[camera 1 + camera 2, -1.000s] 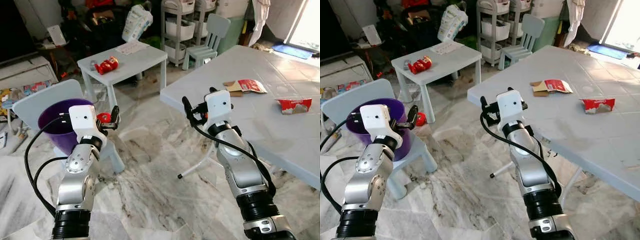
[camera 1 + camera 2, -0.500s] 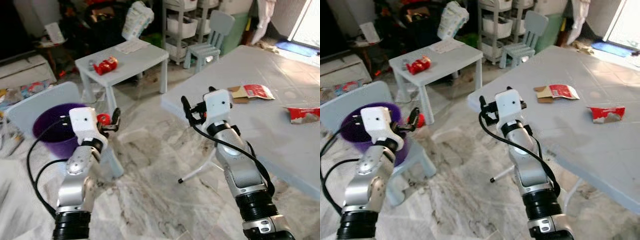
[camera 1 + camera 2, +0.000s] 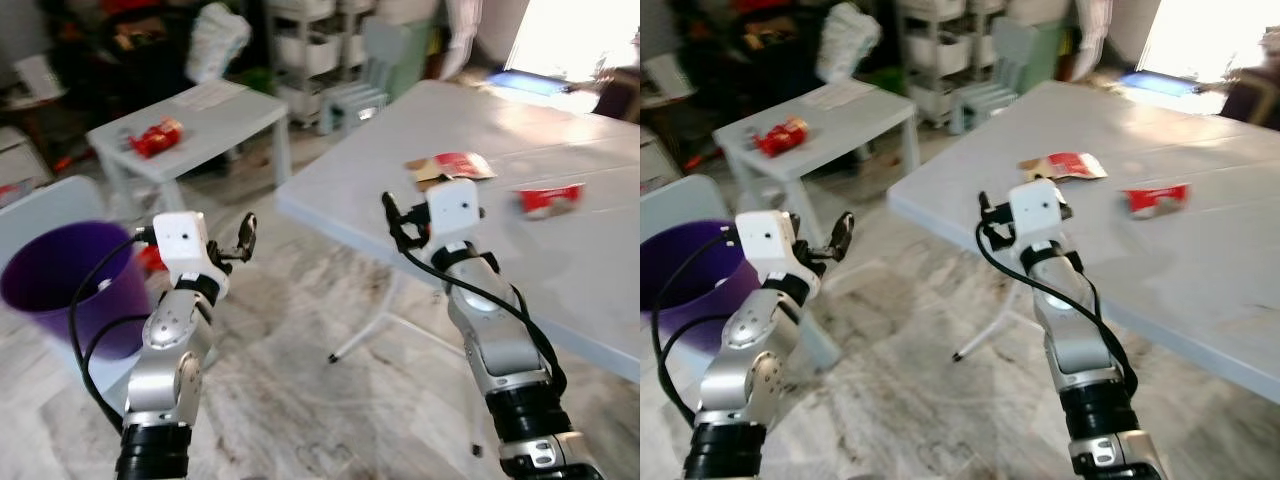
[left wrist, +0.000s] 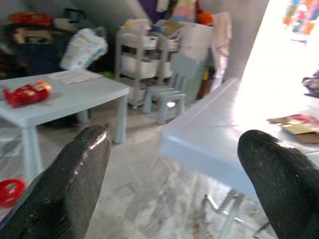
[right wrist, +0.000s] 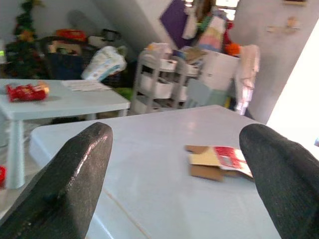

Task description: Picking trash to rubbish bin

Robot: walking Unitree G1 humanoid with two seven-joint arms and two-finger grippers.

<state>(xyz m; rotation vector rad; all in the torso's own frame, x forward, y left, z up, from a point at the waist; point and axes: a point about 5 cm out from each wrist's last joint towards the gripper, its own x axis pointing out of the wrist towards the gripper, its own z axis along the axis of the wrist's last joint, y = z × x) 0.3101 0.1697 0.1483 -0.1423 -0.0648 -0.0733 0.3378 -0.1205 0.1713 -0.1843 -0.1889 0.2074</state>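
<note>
- You are still on the way to the trash. Nothing is picked up yet.
- Your left gripper (image 4: 169,164) has its two fingers spread wide, with nothing between them. It is held up in front of you, above the floor.
- Your right gripper (image 5: 174,169) is spread wide too, and it holds nothing. It points over the big grey table (image 3: 600,260).
- The trash lies on that table: a flat red and brown box (image 5: 217,160) and a red wrapper (image 3: 548,198) next to it, a bit apart.
- Another red wrapper (image 3: 155,137) lies on the small white table (image 3: 225,110), far back on your left.
- The purple bin (image 3: 55,290) sits low on your left. I cannot see what is in it.
- Next, I think you must step closer to the big table. Then reach the right gripper over the flat box and close on it.
</note>
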